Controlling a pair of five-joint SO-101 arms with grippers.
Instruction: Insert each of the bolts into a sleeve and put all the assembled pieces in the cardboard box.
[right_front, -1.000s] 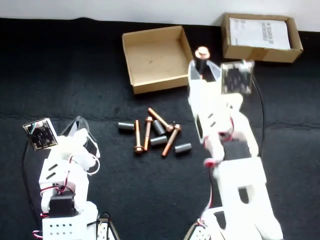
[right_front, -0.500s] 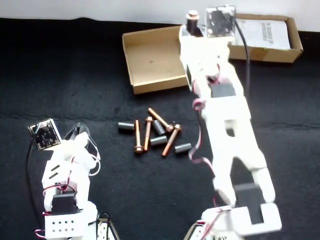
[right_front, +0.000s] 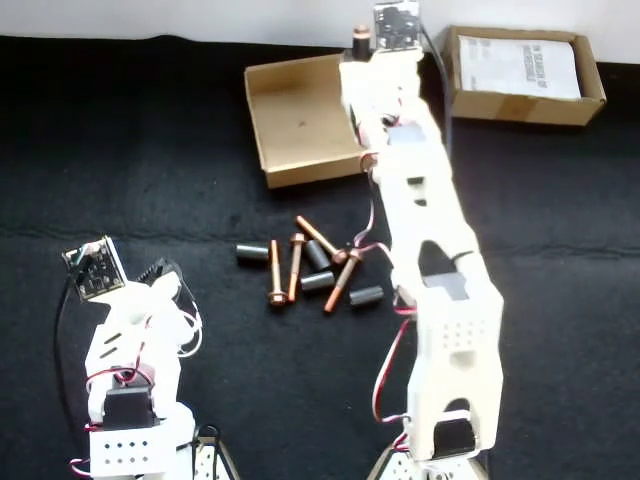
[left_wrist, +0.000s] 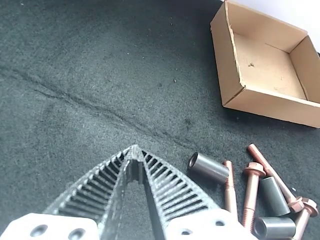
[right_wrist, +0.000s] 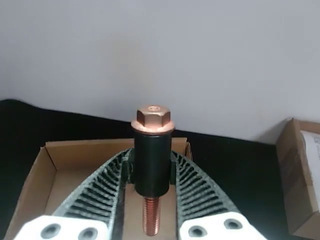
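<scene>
The right gripper holds a sleeved bolt upright at the box rim; the left gripper is closed.

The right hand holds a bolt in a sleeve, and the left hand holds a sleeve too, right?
No. The left hand holds nothing; the left wrist view shows it shut and empty. The right hand does hold the sleeved bolt.

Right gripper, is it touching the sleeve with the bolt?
Touching. The right wrist view shows the right gripper clamped on both sides of the sleeve, with the bolt through it.
</scene>
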